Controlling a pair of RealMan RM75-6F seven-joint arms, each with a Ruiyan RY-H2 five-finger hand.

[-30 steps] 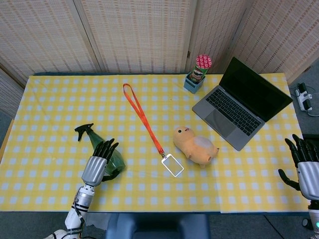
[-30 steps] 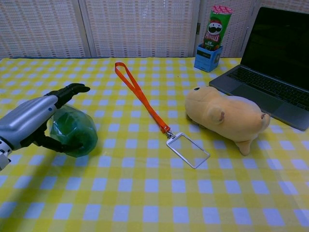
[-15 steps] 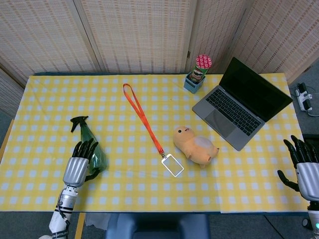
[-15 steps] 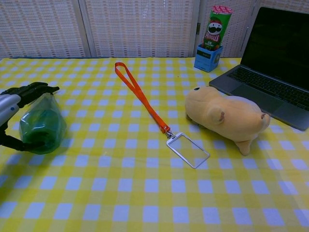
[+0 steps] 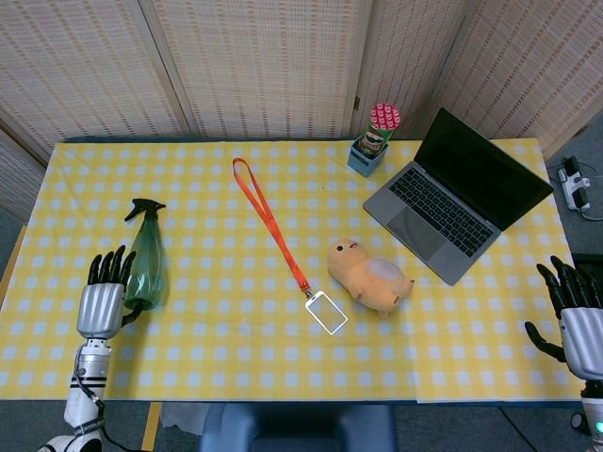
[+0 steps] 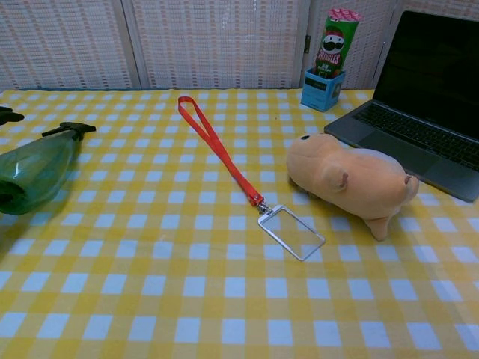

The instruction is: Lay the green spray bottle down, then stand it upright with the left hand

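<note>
The green spray bottle (image 5: 148, 268) lies on its side near the left edge of the yellow checked table (image 5: 226, 348), with its black nozzle pointing toward the far side. In the chest view the bottle (image 6: 34, 172) rests flat at the far left, its base cut by the frame. My left hand (image 5: 102, 299) is just left of the bottle with its fingers straight and apart, and the thumb curves toward the bottle's base. Only a dark fingertip (image 6: 7, 116) of it shows in the chest view. My right hand (image 5: 577, 315) hangs past the table's right edge, fingers spread and holding nothing.
An orange lanyard (image 5: 273, 226) with a clear badge holder lies across the middle. A tan plush toy (image 5: 369, 276) lies right of it. An open laptop (image 5: 457, 193) stands at the back right, with a Pringles can (image 5: 377, 132) in a blue box beside it.
My left hand has moved the bottle leftward and its fingers have come off the top of it. The bottle now lies flat, nozzle swung toward the far side. The right hand has barely moved.
</note>
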